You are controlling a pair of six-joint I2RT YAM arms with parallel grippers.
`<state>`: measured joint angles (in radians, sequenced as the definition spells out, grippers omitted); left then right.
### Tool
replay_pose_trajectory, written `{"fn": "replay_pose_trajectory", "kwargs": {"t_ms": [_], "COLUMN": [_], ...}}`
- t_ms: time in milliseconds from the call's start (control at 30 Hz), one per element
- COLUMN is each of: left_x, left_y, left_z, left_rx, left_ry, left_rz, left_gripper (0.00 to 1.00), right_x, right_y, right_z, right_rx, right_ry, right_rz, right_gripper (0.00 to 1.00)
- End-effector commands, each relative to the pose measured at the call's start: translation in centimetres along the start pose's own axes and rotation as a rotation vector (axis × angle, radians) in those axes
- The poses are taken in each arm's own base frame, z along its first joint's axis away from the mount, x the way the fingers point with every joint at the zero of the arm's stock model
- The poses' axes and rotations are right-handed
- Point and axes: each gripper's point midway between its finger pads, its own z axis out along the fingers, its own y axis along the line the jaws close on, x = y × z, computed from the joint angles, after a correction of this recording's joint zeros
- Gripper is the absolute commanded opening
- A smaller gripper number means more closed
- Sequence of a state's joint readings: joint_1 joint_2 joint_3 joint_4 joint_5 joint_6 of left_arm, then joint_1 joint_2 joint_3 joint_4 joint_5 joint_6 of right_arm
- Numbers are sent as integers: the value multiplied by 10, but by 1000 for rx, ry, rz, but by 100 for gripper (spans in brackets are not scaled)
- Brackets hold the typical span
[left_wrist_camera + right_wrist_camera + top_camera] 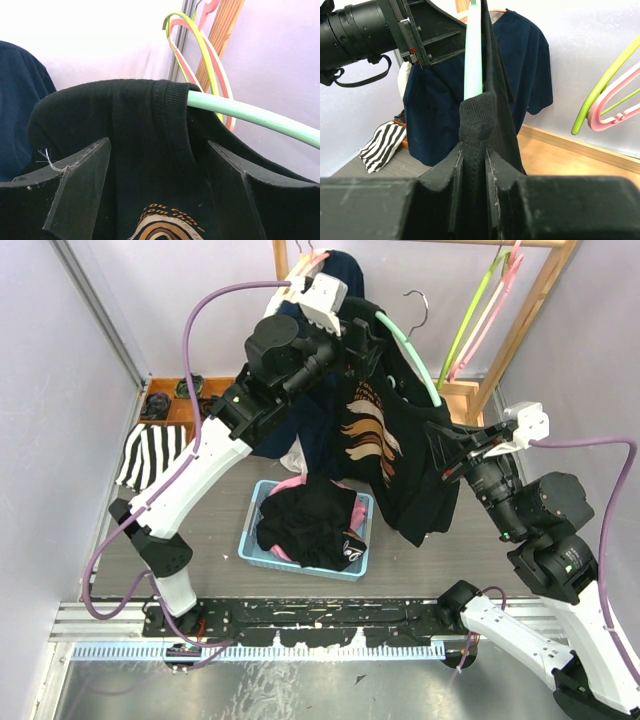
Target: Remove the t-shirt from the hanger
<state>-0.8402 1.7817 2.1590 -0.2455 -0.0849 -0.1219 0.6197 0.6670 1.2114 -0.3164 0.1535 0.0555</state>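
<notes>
My right pincer (475,150) clenches black graphic t-shirt (385,440) on pale green plastic hanger (415,355); left pincer (157,150) gapes under hanger. Next I'd pinch collar (175,95), peel off.

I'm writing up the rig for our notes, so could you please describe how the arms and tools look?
Both the left arm and right arm have white shells on the long links and black joint housings. A purple cable loops along each, and a white block sits at each wrist. The left tool's fingers and the right tool's fingers are matt black wedges with scuffed edges.
</notes>
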Motion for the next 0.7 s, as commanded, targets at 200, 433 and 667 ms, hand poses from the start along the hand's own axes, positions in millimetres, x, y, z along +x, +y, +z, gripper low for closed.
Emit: {"fn": "replay_pose_trajectory", "kwargs": {"t_ms": [200, 433, 667], "left_x": [-17, -23, -31], "left_y": [-2, -6, -38], "left_z": [3, 2, -11], "left_rx": [5, 29, 200], "left_ry": [-52, -66, -54], "left_rz": [-23, -24, -62], "left_gripper": [55, 0, 0], "right_x": [-47, -43, -33], "right_y": [7, 7, 5], "right_z": [-8, -6, 4], "right_rx": [-39, -35, -20], "right_ry": [-173, -164, -148], "right_rz": [44, 42, 43], "right_gripper": [1, 1, 1]}}
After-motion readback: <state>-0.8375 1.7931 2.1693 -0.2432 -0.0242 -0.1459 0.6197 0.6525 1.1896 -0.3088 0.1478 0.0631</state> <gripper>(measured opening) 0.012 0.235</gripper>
